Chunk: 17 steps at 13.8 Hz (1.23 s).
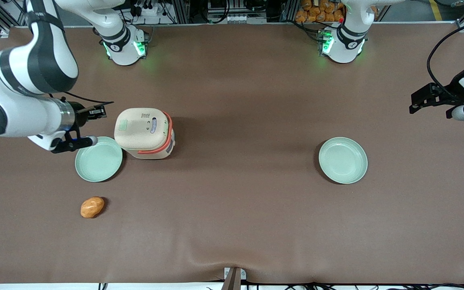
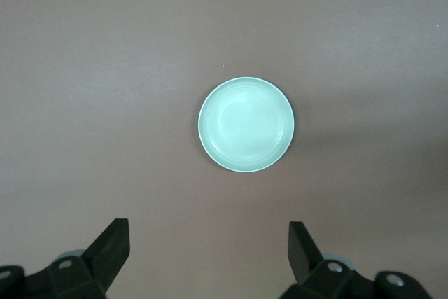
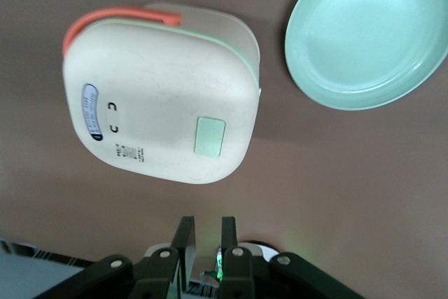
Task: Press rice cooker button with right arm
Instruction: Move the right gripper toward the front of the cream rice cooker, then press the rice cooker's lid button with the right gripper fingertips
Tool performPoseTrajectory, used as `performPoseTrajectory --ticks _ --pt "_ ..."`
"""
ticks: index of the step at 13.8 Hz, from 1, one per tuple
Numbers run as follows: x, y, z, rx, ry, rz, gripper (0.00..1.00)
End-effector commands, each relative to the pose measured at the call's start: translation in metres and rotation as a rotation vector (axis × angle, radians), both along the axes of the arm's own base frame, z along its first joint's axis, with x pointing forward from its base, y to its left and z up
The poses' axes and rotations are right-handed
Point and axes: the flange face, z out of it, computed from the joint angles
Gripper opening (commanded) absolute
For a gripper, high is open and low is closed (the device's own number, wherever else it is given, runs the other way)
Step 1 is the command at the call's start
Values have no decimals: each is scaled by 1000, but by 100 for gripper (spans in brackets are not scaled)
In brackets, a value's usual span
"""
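The rice cooker [image 1: 144,133] stood on the brown counter [image 1: 240,217] in the left-centre of the front frame, lid shut, its orange-red handle band wrapping the side that faced the parked arm's end. The button [image 1: 123,125], a pale green patch, sat on the cream lid at the edge toward the working arm. Also on the lid was a white oval label [image 3: 92,112] with blue print and a few small dark marks beside it, but the lettering was probably too small to read.

The right arm [image 1: 22,92] reached in from the upper left of the front frame. Its claw [image 1: 100,111] hung above the counter just beside the cooker, clear of the button. From the wrist camera its fingers [image 3: 229,232] were drawn nearly together, gripping nothing.

A pale green plate [image 1: 98,159] lay touching or almost touching the cooker's base, nearer the front camera. An orange bread-like lump [image 1: 92,207] lay nearer still. A second plate [image 1: 342,160] lay toward the parked arm's end.
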Motion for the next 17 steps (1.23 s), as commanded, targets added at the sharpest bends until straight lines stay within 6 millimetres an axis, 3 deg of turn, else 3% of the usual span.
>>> performPoseTrajectory --ticks 1,5,11,17 --pt "-3 3 -21 3 48 -14 10" --pt "-1 9 -46 -2 91 -6 2" --pt "3 20 -91 16 162 -7 2" --pt "7 20 -105 16 155 -9 3"
